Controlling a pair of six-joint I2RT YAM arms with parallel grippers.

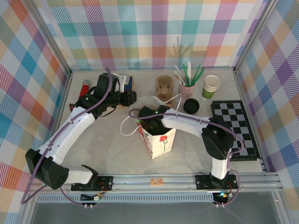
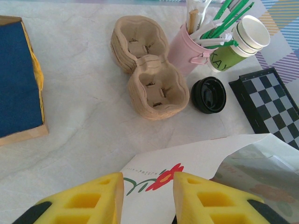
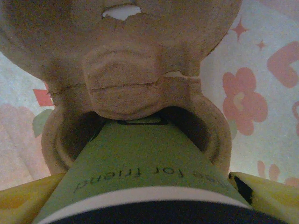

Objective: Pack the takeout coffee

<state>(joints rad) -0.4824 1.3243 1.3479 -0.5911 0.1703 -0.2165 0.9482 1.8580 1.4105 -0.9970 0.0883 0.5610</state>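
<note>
Left end effector (image 2: 148,198) hangs spread near the far-left side of the white paper bag (image 2: 201,154). Inside that bag, right end effector (image 3: 145,205) pinches the takeout coffee (image 3: 140,163), base at the ring of a cardboard carrier (image 3: 121,84). Seating step, I judge; next: lower straight, then release.

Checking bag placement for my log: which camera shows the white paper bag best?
Top external: the whole white paper bag stands upright, the right arm reaching into it. Left wrist catches part of its flower-printed side; right wrist, its inner walls behind the takeout coffee.
</note>
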